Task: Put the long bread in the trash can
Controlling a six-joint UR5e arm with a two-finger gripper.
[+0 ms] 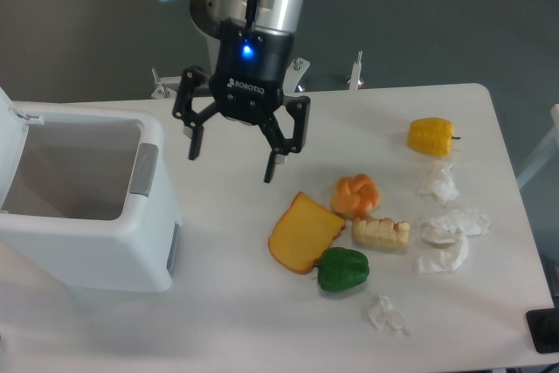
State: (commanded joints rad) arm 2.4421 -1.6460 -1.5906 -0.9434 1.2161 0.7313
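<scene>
my gripper [233, 153] hangs spread wide and empty over the table between the trash can [96, 251], lid up, and the toy food, and i see the long bread still on the table, so i judge it's not yet binned.

Even, soft overhead light fills the scene, bright on the white bench [227, 303] and dimmer on the grey wall behind the pincer [231, 156]. Shadows are faint and diffuse below the pincer. A blue LED glows just above it. Focus is fairly sharp throughout; no glare, little edge distortion
</scene>
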